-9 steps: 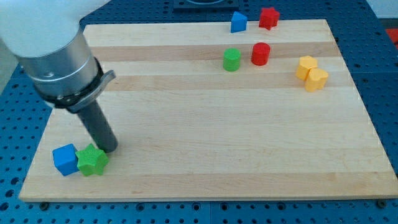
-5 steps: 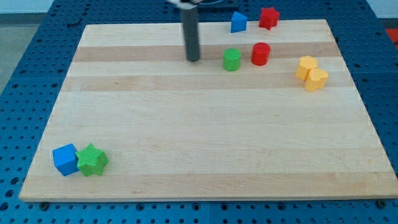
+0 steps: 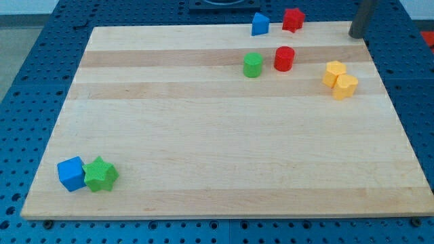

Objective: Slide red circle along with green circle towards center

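The red circle (image 3: 284, 58) and the green circle (image 3: 253, 65) stand side by side on the wooden board (image 3: 217, 135), near the view's top, right of middle; the green one is to the left. My tip (image 3: 357, 34) is at the board's top right corner, well to the right of and above the red circle, touching no block.
A blue block (image 3: 260, 24) and a red star (image 3: 293, 19) sit at the board's top edge. Two yellow blocks (image 3: 340, 79) touch each other at the right. A blue cube (image 3: 70, 173) and a green star (image 3: 100, 174) sit together at the bottom left.
My tip has swept from the bottom left by the green star, past the left of the green circle, to the top right corner. No block has moved.
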Controlling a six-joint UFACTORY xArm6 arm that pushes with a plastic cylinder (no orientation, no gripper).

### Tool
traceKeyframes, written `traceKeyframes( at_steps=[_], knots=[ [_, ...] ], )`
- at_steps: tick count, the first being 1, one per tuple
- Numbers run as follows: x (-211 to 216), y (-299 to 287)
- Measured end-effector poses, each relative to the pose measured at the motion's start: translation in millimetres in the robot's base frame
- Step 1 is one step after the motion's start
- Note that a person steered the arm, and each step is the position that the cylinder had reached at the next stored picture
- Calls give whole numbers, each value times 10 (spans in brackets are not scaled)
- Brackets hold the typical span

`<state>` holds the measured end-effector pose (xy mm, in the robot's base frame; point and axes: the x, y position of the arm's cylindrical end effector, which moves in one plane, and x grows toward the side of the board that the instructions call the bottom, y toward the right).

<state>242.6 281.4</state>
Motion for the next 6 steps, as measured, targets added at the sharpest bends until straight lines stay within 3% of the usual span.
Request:
traceKeyframes(
  at_steps=[2, 6],
  knots=[
    [343, -443],
    [920, -2893]
  ],
)
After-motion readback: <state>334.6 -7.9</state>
